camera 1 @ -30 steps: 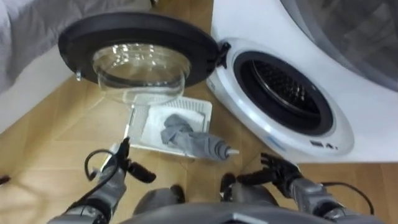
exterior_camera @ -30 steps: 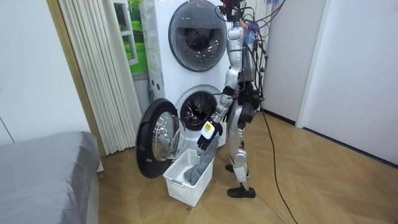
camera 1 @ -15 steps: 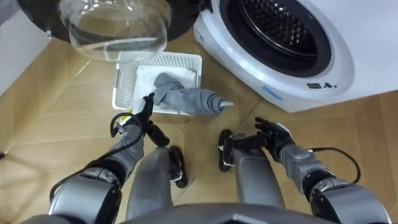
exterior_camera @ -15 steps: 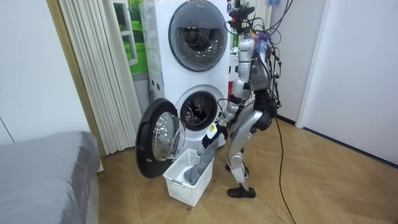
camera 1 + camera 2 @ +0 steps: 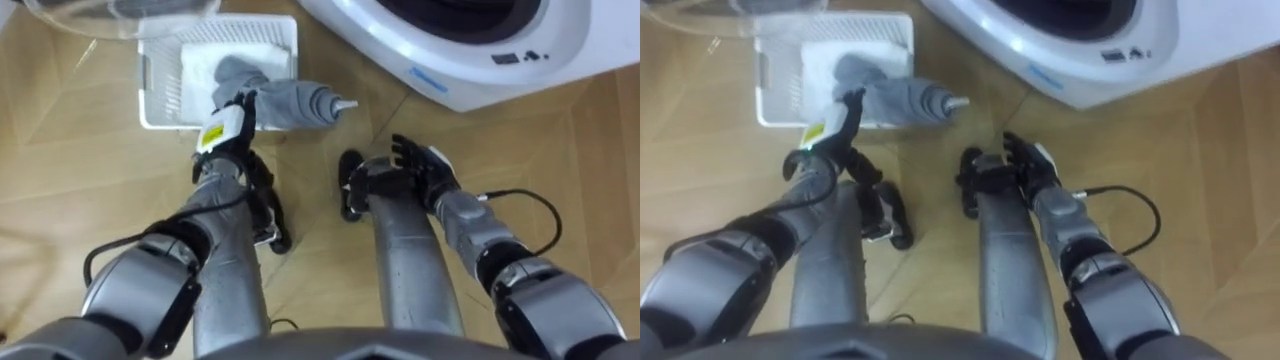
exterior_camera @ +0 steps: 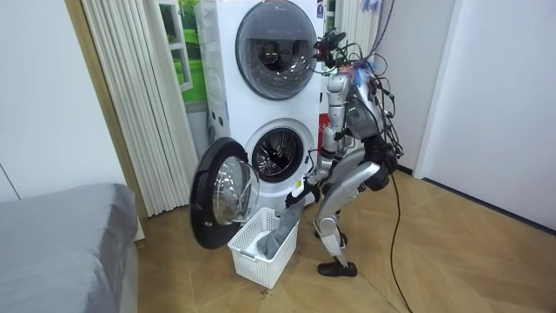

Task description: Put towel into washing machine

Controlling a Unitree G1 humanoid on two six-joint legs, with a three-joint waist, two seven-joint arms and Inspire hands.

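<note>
While the robot stands bent forward at the hips and knees before the stacked white washing machine point(image 6: 261, 96), its left hand point(image 5: 230, 118) reaches down to the grey towel point(image 5: 290, 100). The towel lies in the white basket point(image 5: 152, 92) on the wooden floor point(image 5: 80, 190). One part is bunched inside. The rest hangs in a thick roll over the basket's near rim, and its tip points toward the machine. The left hand's tip seems to touch the towel where it crosses the rim. It does not grip the cloth, since the hand is fully open.

The right hand point(image 5: 418, 168) hovers just beside the robot's right knee, well apart from the towel. Its fingers are spread and loosely bent, and they hold nothing.

From the room view, the basket stands on the floor between the open round door point(image 6: 221, 204) and the robot's feet. The door is swung out toward the room view's left, with its glass bowl facing the robot. Behind it the lower drum opening point(image 6: 280, 155) gapes dark and uncovered. A grey bed point(image 6: 61, 243) fills the lower corner on the room view's left, well apart from the machine.
</note>
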